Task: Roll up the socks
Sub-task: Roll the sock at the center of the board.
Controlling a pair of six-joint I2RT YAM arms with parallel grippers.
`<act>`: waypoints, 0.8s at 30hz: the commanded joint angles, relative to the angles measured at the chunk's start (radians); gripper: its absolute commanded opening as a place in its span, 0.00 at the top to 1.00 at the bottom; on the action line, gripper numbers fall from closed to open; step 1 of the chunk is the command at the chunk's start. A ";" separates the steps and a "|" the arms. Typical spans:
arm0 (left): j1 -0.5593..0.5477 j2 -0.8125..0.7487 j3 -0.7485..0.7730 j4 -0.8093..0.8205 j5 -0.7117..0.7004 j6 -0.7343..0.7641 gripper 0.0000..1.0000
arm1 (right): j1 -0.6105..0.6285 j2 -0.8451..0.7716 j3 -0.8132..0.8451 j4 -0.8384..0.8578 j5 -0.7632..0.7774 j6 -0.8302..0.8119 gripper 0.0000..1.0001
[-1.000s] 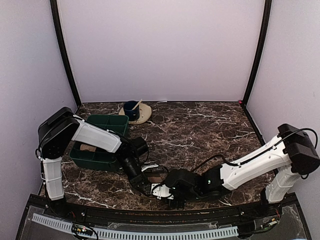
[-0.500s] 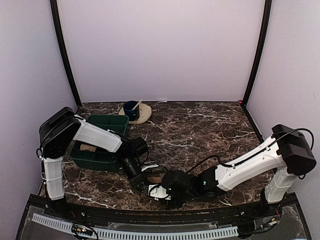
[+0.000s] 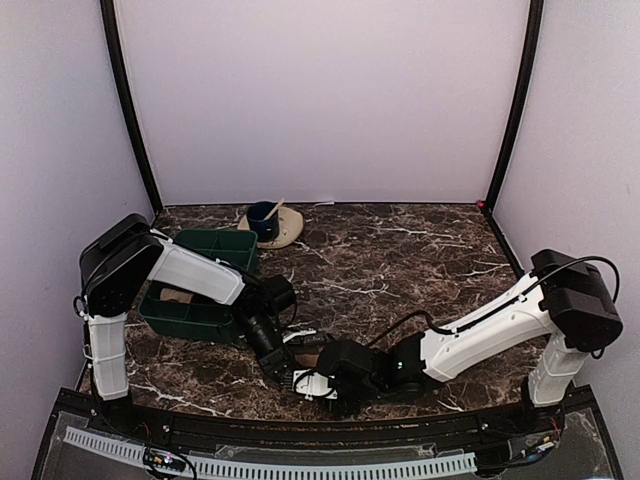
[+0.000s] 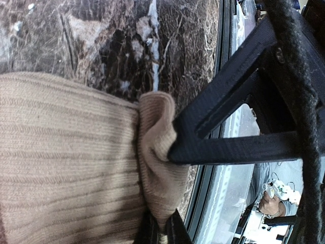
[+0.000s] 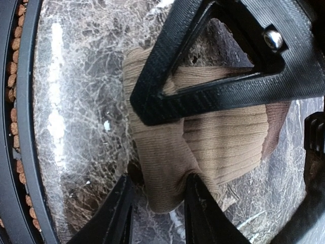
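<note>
Dark marbled counter (image 3: 420,270) carried the sock (image 4: 66,168) by its near edge, a little left of the middle, between the two arms. Its left pincer (image 4: 165,188) was clamped tight on a bunched fold at the sock's edge, while the right pincer (image 5: 157,152) stood about a third open astride another thick fold, though whether it truly gripped could not be told. Such ribbed cloth looked light, soft and floppy, apt to unroll, so a pinch on the doubled edge seemed the best hold.
</note>
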 commanded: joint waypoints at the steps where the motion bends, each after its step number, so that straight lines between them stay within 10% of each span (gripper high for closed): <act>1: 0.006 0.008 0.014 -0.028 0.000 0.022 0.98 | -0.017 0.024 0.025 -0.002 -0.031 -0.005 0.69; 24: 0.031 -0.033 0.017 -0.006 -0.082 -0.049 0.80 | -0.072 0.096 0.049 -0.141 -0.123 0.052 0.95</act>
